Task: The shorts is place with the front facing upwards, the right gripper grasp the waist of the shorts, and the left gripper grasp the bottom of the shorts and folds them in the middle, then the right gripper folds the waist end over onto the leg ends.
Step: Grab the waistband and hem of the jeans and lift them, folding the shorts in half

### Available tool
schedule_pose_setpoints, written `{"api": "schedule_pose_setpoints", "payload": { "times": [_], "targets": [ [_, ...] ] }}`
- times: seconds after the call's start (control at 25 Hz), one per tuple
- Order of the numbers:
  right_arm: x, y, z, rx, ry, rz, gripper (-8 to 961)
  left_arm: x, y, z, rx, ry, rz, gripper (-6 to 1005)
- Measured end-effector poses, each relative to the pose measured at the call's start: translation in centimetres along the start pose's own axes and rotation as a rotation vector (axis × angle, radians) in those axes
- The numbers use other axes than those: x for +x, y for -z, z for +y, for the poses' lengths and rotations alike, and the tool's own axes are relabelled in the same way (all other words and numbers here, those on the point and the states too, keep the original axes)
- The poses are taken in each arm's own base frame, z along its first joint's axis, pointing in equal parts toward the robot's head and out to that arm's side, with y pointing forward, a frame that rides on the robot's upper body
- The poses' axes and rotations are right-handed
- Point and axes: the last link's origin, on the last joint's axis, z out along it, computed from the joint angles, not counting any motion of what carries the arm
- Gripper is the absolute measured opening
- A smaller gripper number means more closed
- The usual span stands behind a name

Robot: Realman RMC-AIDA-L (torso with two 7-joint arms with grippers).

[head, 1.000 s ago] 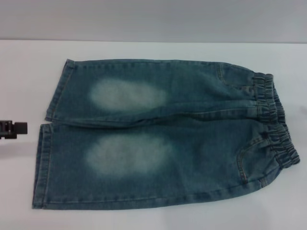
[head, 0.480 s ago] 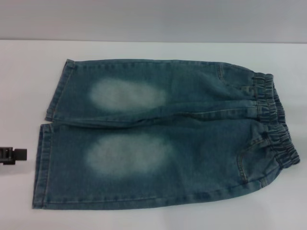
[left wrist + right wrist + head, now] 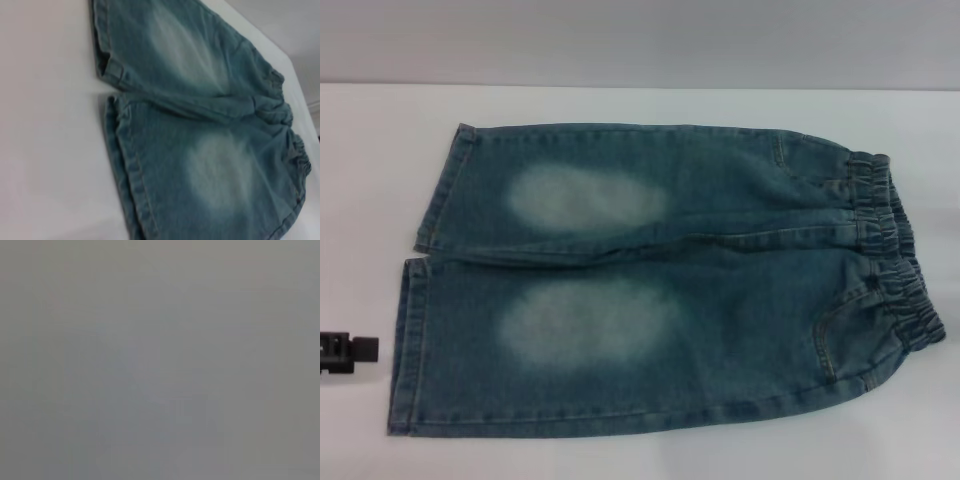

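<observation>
Blue denim shorts [image 3: 720,300] with a pale faded oval patch [image 3: 588,320] on each leg; black left gripper [image 3: 348,350]; white table [image 3: 370,180].

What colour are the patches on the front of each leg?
Pale, faded whitish-blue ovals on the blue denim shorts; clearest in the head view.

All we can see of our body is the tip of the left gripper [image 3: 348,351] at the left edge of the head view: a small black, blocky piece with squared edges and a narrower stub on its right end.
</observation>
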Motion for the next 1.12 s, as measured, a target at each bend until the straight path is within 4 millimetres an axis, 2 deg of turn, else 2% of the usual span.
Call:
{"api": "schedule_pose_setpoints", "payload": {
  "times": [0.44,1.12],
  "targets": [
    [0.6,-0.8,0.2,0.030,-0.001,0.020,483,-1.2,-1.7,-0.2,0.016,0.010,-0.077,765],
    [1.0,-1.0,0.5,0.019,0.011,0.037,482,-2.0,-2.2,-0.3,0.017,0.025,-0.114,764]
  ]
}}
